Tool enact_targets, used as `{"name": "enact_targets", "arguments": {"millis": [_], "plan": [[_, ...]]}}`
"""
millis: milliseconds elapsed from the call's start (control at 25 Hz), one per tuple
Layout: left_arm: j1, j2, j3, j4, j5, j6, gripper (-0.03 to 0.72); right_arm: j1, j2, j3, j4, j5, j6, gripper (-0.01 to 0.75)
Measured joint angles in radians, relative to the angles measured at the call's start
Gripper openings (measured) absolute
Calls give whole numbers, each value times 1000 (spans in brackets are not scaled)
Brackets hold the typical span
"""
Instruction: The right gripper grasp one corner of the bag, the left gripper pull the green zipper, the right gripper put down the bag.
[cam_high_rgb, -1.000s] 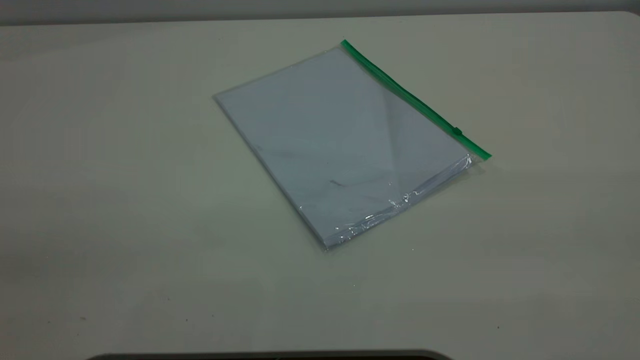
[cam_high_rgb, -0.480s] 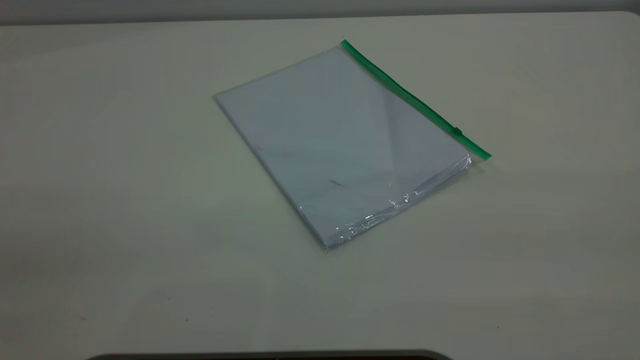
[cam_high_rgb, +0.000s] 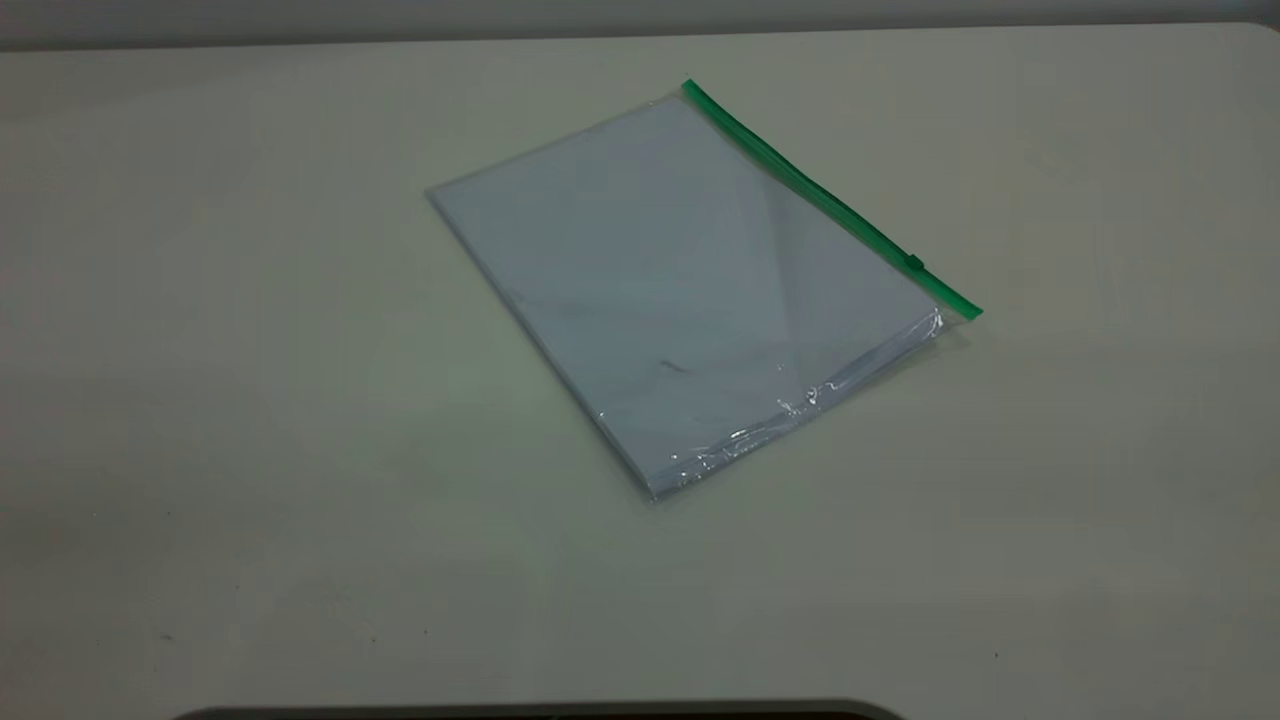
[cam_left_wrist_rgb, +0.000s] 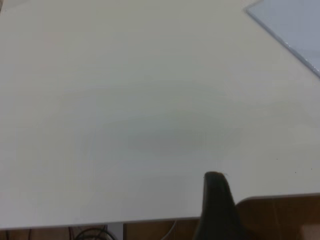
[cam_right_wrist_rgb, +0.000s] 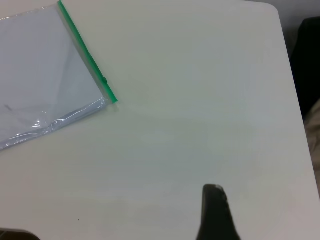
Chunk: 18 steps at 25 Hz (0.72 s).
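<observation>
The bag (cam_high_rgb: 680, 290) lies flat on the white table, a clear pouch with white paper inside. The green zipper (cam_high_rgb: 830, 205) runs along its far right long edge, with the slider tab (cam_high_rgb: 914, 263) close to the near end. Neither gripper shows in the exterior view. In the left wrist view only a black tip of my left gripper (cam_left_wrist_rgb: 216, 200) shows, over the table's edge, far from the bag's corner (cam_left_wrist_rgb: 295, 25). In the right wrist view a black tip of my right gripper (cam_right_wrist_rgb: 215, 210) hangs above bare table, apart from the bag (cam_right_wrist_rgb: 40, 75) and its zipper (cam_right_wrist_rgb: 87, 57).
The white table (cam_high_rgb: 200, 400) spreads wide on all sides of the bag. A dark rim (cam_high_rgb: 540, 712) lies at its near edge. Brown floor (cam_left_wrist_rgb: 280, 215) shows past the table's edge in the left wrist view. A dark shape (cam_right_wrist_rgb: 306, 60) stands beyond the table's corner.
</observation>
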Motion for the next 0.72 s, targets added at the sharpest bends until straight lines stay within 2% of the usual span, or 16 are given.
{"name": "enact_targets", "arguments": {"millis": [720], "plan": [[0, 17, 0, 0, -1, 0, 569, 0, 27, -1, 10, -7, 0, 534]]}}
